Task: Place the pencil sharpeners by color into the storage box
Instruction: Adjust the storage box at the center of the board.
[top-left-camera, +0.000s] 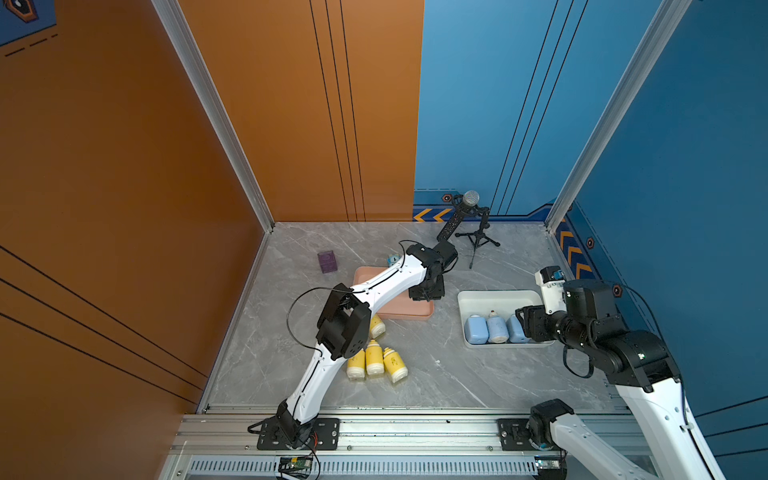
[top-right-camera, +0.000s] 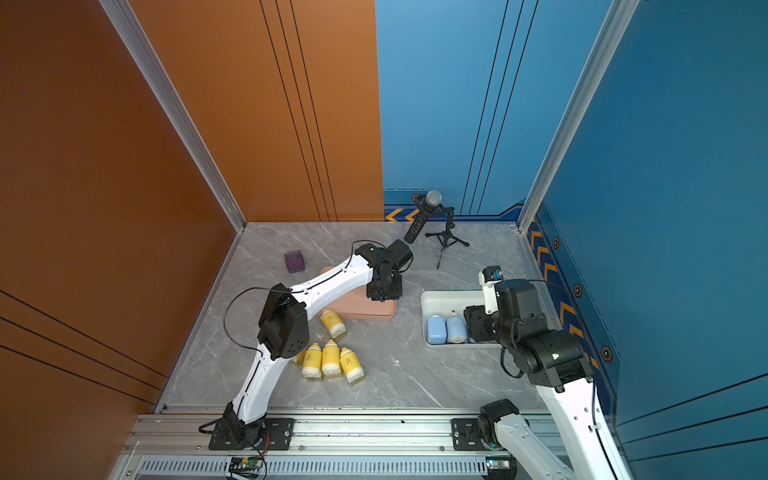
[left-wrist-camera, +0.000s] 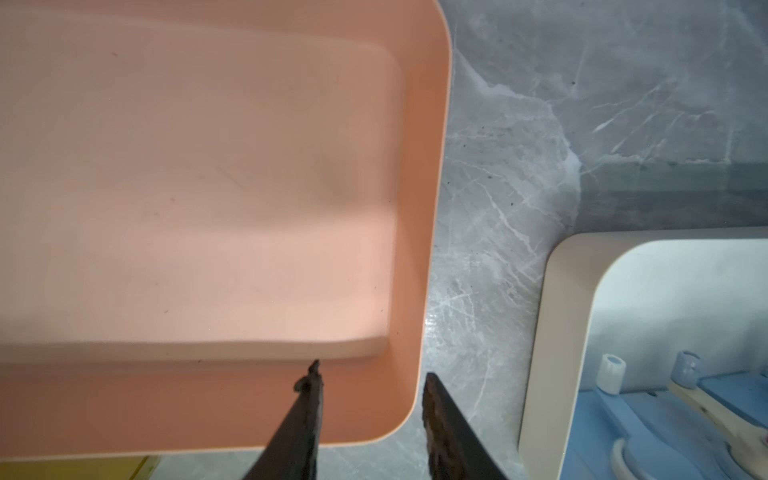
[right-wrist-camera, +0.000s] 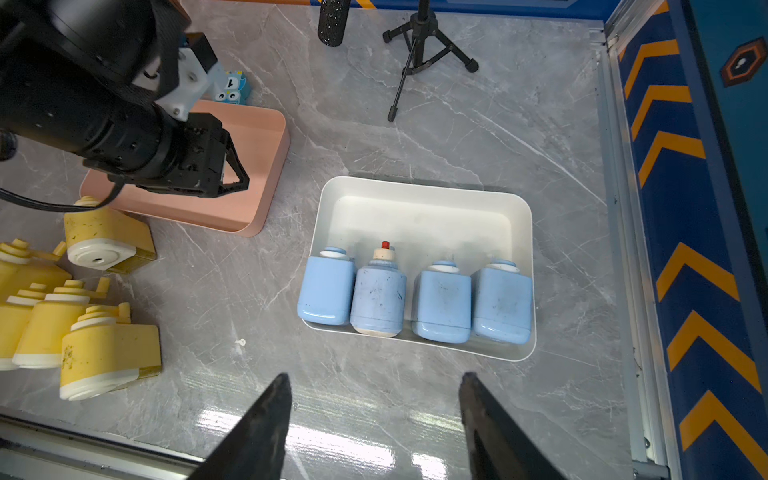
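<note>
Four blue sharpeners (right-wrist-camera: 442, 307) are lying in the white tray (right-wrist-camera: 415, 208), the yellow sharpeners (top-left-camera: 374, 358) are all still waiting on the tabletop (right-wrist-camera: 415, 124) beside the seemingly empty pink tray (left-wrist-camera: 208, 166), and both left fingers (left-wrist-camera: 307, 415), hanging over its corner, and right fingers (right-wrist-camera: 266, 424) are standing apart, holding nothing.

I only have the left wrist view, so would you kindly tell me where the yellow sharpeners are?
Observer: Five yellow sharpeners lie on the table, outside the pink tray.
Operator: How many blue ones are sorted?
Observer: Four blue sharpeners lie side by side in the white tray.
Operator: Is the other arm carrying anything?
Observer: No, the right gripper is open and empty, over bare table.
</note>
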